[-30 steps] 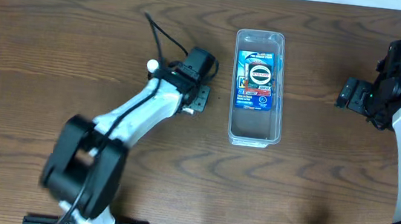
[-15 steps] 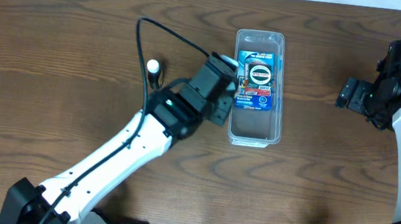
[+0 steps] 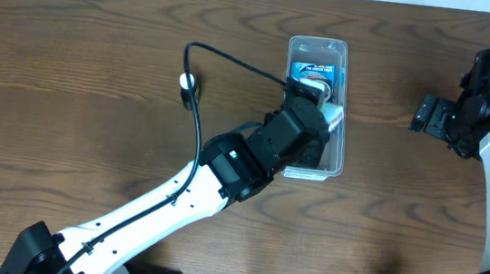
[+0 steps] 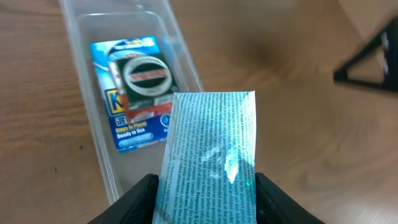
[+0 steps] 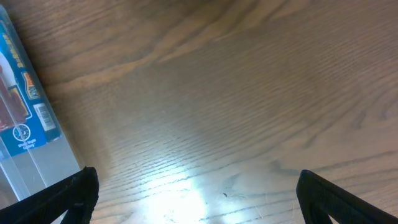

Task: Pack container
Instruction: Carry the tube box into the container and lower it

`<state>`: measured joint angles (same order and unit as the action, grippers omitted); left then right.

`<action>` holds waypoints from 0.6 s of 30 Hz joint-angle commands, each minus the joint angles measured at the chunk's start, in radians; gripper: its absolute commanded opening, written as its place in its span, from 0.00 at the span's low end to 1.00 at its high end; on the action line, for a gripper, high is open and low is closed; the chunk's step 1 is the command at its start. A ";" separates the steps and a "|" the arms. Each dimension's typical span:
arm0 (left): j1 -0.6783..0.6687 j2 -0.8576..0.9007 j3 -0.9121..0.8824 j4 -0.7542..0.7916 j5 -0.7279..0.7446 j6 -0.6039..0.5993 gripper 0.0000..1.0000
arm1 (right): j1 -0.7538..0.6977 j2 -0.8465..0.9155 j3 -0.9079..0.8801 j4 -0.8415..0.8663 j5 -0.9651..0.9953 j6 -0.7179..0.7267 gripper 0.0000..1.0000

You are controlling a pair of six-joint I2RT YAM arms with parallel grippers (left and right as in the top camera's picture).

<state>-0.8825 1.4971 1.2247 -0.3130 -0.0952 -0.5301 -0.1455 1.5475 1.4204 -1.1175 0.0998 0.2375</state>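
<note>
The clear plastic container (image 3: 343, 111) stands at the table's centre back, with a blue card-backed package (image 3: 312, 70) lying in its far half. It also shows in the left wrist view (image 4: 84, 99) with the package (image 4: 134, 93), and at the left edge of the right wrist view (image 5: 28, 168). My left gripper (image 3: 328, 109) hangs over the container's near half, shut on a small white box with green print (image 4: 211, 155). My right gripper (image 5: 196, 186) is open and empty over bare table right of the container.
A small black bottle with a white cap lies on the table left of the container. The right arm (image 3: 476, 111) stands at the table's right edge. A dark object (image 4: 373, 56) shows at the upper right of the left wrist view.
My left arm has swung right from the table left of the container to above it, carrying the small box. The right arm has not moved.
</note>
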 commanded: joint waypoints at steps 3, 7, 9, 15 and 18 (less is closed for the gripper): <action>-0.001 0.043 0.013 0.040 -0.082 -0.207 0.47 | -0.005 0.003 0.002 0.000 -0.003 0.012 0.99; -0.001 0.099 0.013 0.079 -0.082 -0.235 0.47 | -0.005 0.003 0.002 0.000 -0.003 0.012 0.99; -0.001 0.134 0.013 0.096 -0.082 -0.235 0.47 | -0.005 0.003 0.002 0.000 -0.003 0.012 0.99; -0.001 0.226 0.013 0.155 -0.082 -0.235 0.47 | -0.005 0.003 0.002 0.000 -0.003 0.012 0.99; -0.001 0.252 0.013 0.158 -0.082 -0.243 0.47 | -0.005 0.003 0.002 0.000 -0.003 0.012 0.99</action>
<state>-0.8829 1.7348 1.2247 -0.1600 -0.1577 -0.7570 -0.1455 1.5475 1.4204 -1.1172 0.1001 0.2375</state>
